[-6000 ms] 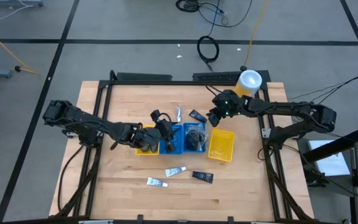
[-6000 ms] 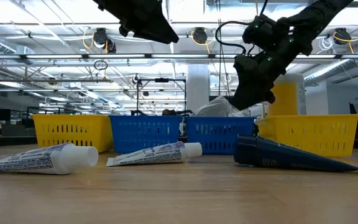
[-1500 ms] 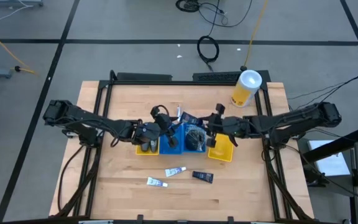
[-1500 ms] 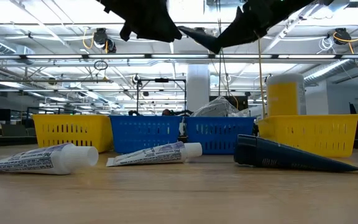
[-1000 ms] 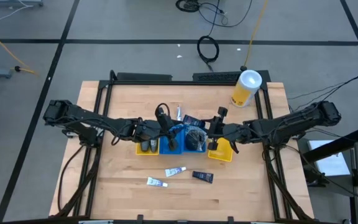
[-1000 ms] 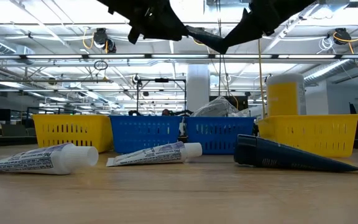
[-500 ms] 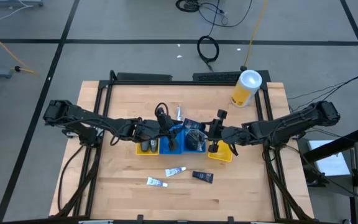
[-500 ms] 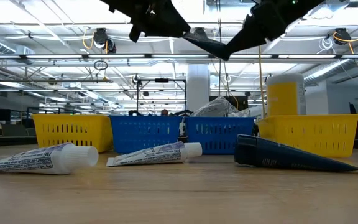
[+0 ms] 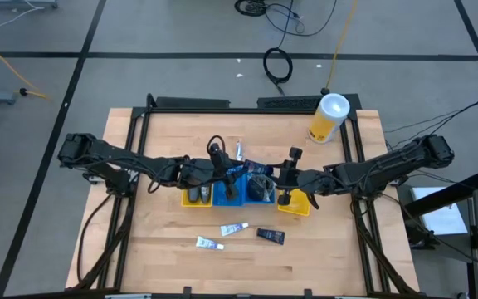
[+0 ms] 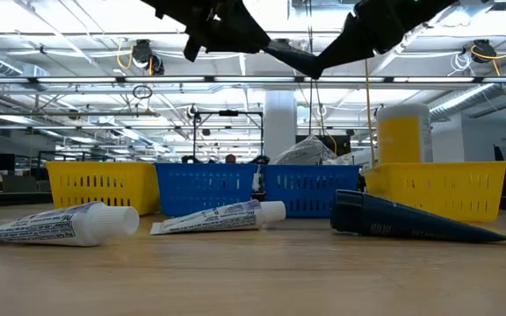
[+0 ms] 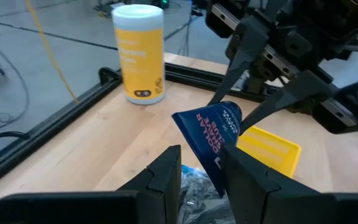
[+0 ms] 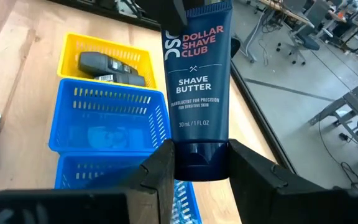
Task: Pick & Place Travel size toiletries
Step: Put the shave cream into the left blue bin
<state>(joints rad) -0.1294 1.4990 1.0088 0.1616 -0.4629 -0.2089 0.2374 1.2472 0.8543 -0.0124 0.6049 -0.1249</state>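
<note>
The biggest risk sits above the blue bins [image 9: 237,189]: both grippers are at one navy shave butter tube [image 12: 196,81] at once, the right gripper [image 12: 197,163] clamped on its cap end, the left gripper [image 11: 199,169] still part open around its crimped tail. If both grip and neither lets go, the soft tube may twist or tear; if both do, it may drop into a blue bin. A lesser risk: the tubes [image 9: 232,228] lying nearer the front edge than the bins could be nudged.

Table [image 9: 164,249]: pale wood, matt, grain visible.
Bins [image 12: 107,118]: yellow and blue slotted plastic, slightly glossy.
Navy tube [image 12: 196,87]: smooth plastic, satin sheen, printed lettering.
Canister [image 11: 140,53]: yellow plastic, white lid.
Fingers [image 11: 166,180]: matt black.
</note>
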